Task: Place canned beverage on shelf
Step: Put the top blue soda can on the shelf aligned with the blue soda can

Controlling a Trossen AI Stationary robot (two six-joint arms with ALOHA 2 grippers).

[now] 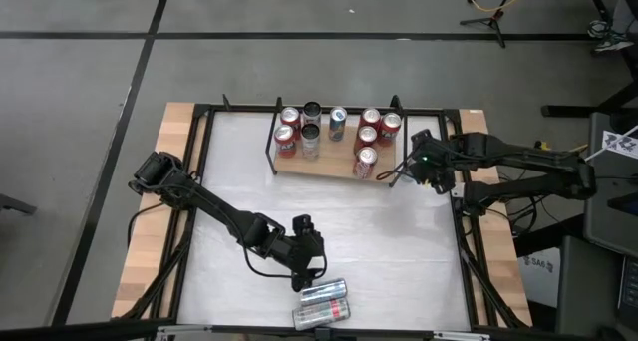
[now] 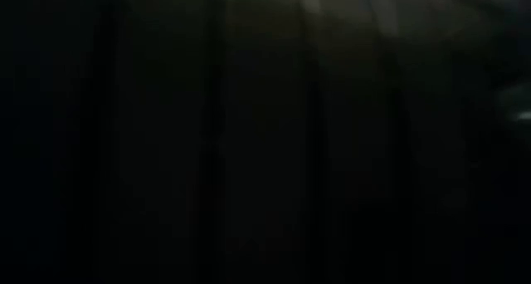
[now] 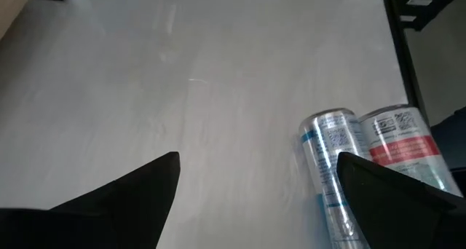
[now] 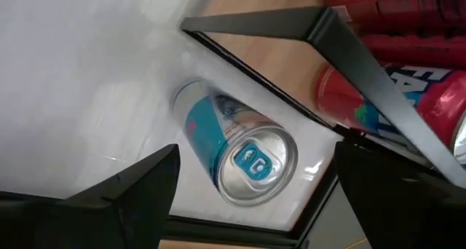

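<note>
Two cans lie on the white table's near edge: a silver-blue can (image 1: 324, 290) and a red-banded can (image 1: 321, 311). Left gripper (image 1: 311, 275), fingers spread and empty, hovers beside them. Farther back, the shelf (image 1: 334, 162) holds nine upright cans; right gripper (image 1: 404, 171), released, sits at its end.

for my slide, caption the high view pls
Left gripper open beside two lying cans; right gripper open at the stocked shelf.

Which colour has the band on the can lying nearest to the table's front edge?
Red, on the silver can; the left wrist view shows it best.
</note>
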